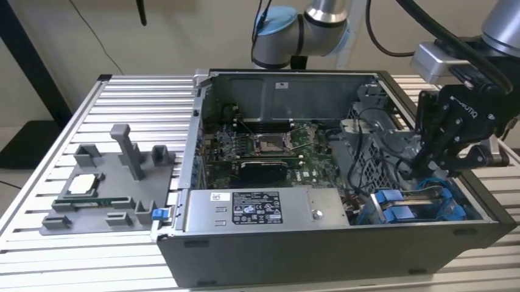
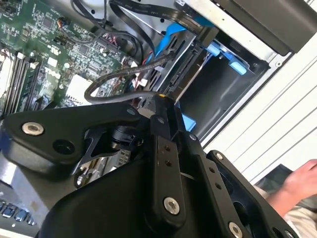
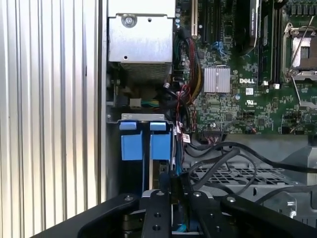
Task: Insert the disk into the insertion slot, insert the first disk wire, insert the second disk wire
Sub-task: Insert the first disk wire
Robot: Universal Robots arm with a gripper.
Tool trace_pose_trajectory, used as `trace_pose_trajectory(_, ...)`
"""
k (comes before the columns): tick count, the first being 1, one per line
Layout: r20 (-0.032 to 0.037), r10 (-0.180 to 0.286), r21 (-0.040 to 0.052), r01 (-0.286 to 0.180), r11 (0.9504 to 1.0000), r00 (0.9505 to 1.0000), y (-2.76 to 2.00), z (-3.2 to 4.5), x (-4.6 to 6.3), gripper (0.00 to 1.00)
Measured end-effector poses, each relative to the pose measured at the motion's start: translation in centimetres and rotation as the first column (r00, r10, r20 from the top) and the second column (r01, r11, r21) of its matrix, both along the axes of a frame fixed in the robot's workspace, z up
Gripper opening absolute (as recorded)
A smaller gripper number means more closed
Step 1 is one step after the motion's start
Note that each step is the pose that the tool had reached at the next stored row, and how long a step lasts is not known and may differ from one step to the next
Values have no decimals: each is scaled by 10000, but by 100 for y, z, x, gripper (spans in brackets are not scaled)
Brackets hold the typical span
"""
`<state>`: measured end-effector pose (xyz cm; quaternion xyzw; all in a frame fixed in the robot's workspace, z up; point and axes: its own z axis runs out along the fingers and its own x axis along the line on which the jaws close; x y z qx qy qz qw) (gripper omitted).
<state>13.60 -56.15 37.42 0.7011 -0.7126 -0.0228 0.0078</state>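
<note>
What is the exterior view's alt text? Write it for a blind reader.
The arm's black gripper reaches into an open computer case, just above the insertion slot with blue plastic parts at the exterior view's right. The motherboard lies mid-case; a grey parts fixture sits on the slatted table at that view's left.

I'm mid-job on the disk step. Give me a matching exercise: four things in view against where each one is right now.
Things:
1. pincer
2. power-supply box
3. processor chip
4. hand

Places:
a. on the grey fixture outside the case, at the exterior view's left
b. inside the case along its near wall in the exterior view, white label up
c. outside the case, beside the ribbed table, in the second wrist view
d. just above the blue disk carrier, at the exterior view's right

Pairs: 1-d, 2-b, 3-a, 4-c
</note>
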Motion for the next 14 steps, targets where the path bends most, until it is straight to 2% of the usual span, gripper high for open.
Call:
trace_pose_trajectory(6, 0, 0, -1, 0, 10000, 10000, -50, -20, 42, 0)
trace_pose_trajectory(14, 0, 1, 1, -1, 10000, 10000, -53, -37, 51, 0)
